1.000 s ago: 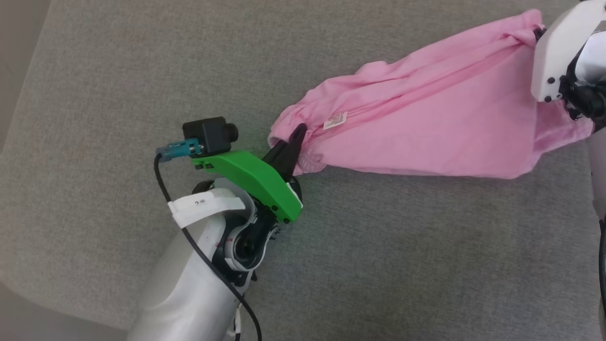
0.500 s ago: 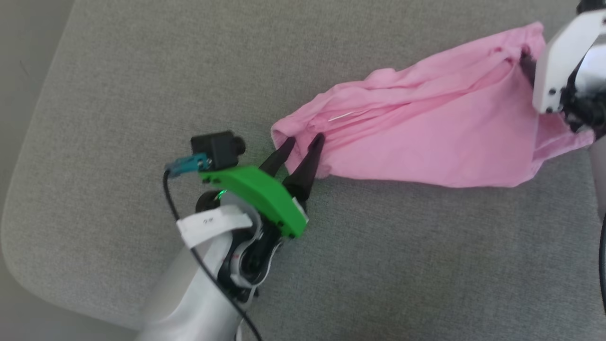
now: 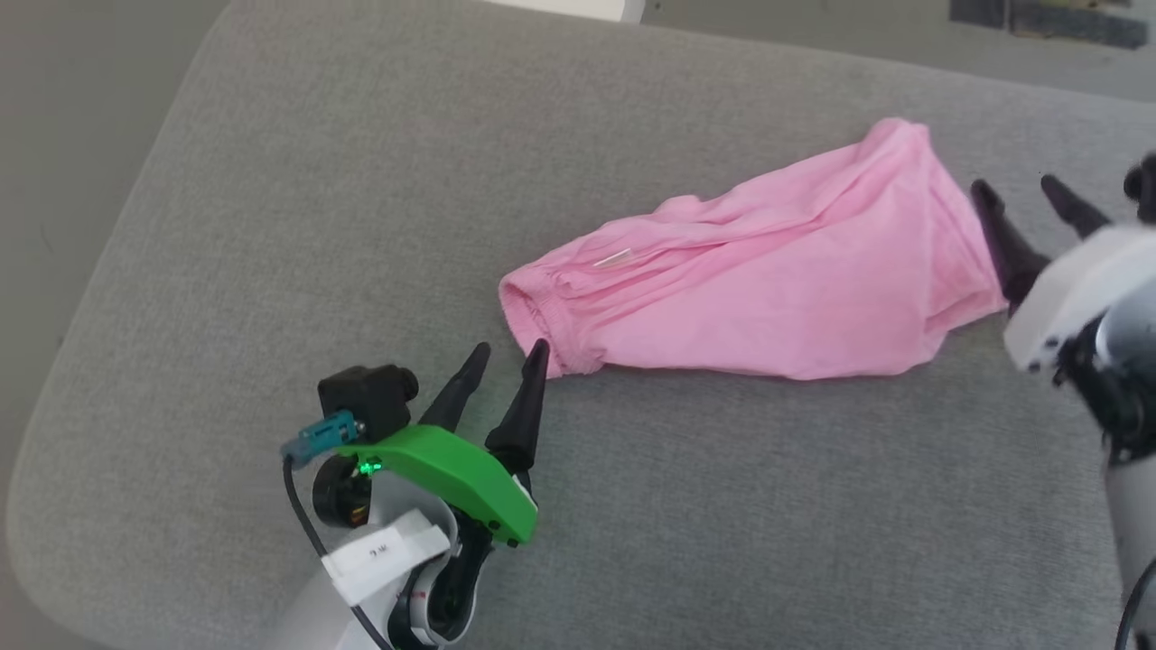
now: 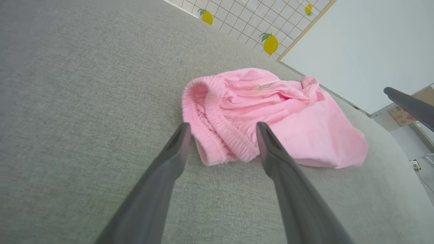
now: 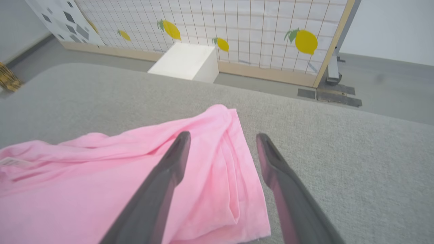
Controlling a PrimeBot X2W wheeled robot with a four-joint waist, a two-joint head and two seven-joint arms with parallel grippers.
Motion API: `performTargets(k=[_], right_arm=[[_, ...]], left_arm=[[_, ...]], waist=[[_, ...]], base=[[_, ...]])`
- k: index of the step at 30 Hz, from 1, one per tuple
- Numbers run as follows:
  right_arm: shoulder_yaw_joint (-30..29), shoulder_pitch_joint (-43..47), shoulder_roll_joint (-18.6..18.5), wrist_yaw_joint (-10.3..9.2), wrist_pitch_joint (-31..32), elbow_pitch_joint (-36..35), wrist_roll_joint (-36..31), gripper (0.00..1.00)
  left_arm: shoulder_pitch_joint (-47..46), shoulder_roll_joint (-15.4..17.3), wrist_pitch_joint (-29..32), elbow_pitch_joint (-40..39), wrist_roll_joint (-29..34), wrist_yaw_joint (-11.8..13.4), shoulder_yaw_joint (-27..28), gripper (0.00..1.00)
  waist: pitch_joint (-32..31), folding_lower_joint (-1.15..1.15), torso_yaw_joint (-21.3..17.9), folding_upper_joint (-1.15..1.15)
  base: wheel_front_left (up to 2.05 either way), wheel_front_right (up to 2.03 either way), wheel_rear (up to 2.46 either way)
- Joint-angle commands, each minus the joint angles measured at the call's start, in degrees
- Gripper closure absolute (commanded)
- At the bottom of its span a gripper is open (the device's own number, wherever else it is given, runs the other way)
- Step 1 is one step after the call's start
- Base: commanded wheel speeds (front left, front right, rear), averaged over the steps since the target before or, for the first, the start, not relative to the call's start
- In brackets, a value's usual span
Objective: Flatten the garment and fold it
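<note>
Two open grippers and nothing in either: my left gripper [image 3: 511, 346] has its fingers spread just short of the gathered, elastic end of the pink garment [image 3: 750, 289], and my right gripper [image 3: 1014, 183] stands spread at the opposite end, one finger close against the cloth's edge. From the head view I cannot tell whether any tip brushes the fabric.

The garment lies on the grey cushion [image 3: 316, 226] as a long band slanting from near my left side up toward my right. It is drawn out lengthwise but narrow, with folds running along it. A small white label [image 4: 264, 86] shows near the elastic hem [image 4: 217, 135], which is rolled and doubled over on itself.

I judge this to be the flattening step, only partly done: the length is pulled out, the width is not, and no fold has been made.

The next move, as I read it, calls for fresh grips that open the cloth sideways. My left would have to pinch one side of the elastic hem rather than the whole roll. My right would take a corner of the loose end in its wrist view, where layers overlap. Thin fabric like this is likely to drag along, so both ends need a low, shallow pinch and an even pull.
</note>
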Motion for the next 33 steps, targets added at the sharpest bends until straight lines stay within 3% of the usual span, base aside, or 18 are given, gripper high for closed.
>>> performTargets(k=[1,7,14,25,26,27,28,33], right_arm=[[-0.8,2.8,1.3,-0.08,-1.5,-2.1,-0.4,0.0],[-4.2,12.3,7.0,-0.08,-7.5,-9.9,-2.3,0.0],[-4.5,18.1,11.2,-0.08,-8.5,-14.4,-3.1,0.0],[-5.3,20.0,13.1,-0.08,-7.8,-16.8,-3.9,0.0],[-5.4,19.9,13.1,-0.08,-7.7,-16.7,-4.2,0.0],[-5.4,19.7,13.0,-0.08,-7.6,-16.6,-4.6,0.0],[-5.3,19.4,12.8,-0.08,-7.6,-16.4,-5.3,0.0],[-4.9,15.7,12.3,-0.08,-8.8,-12.3,-7.1,0.0]], left_arm=[[0.4,0.0,-1.1,0.9,1.1,0.4,-0.2,0.0],[-1.1,-1.0,-4.6,7.2,4.3,2.2,-0.7,0.0],[-4.0,-2.6,-5.1,15.4,5.1,4.5,-0.3,0.0],[-5.9,-4.1,-0.7,22.1,3.3,2.8,-2.1,0.0],[-6.1,-4.1,-0.3,22.5,3.2,2.6,-2.3,0.57],[-6.2,-4.2,-0.3,22.7,3.2,2.5,-2.4,0.9],[-6.4,-4.2,-0.2,22.9,3.2,2.4,-2.5,1.0],[-7.3,-4.4,0.1,23.5,3.3,1.7,-3.2,1.0]], waist=[[-1.9,0.0,-2.0,0.0],[-2.7,0.0,-4.7,0.0],[-2.8,0.0,-8.0,0.0],[-3.0,0.0,-9.9,0.0],[-3.0,0.0,-9.8,0.0],[-2.9,0.0,-9.8,0.0],[-2.9,0.0,-9.7,0.0],[-2.1,0.0,-8.9,0.0]], base=[[0.0,0.0,0.0],[0.0,0.0,0.0],[0.0,0.0,0.0],[0.0,0.0,0.0],[0.0,0.0,0.0],[0.0,0.0,0.0],[0.0,0.0,0.0],[0.0,0.0,0.0]])
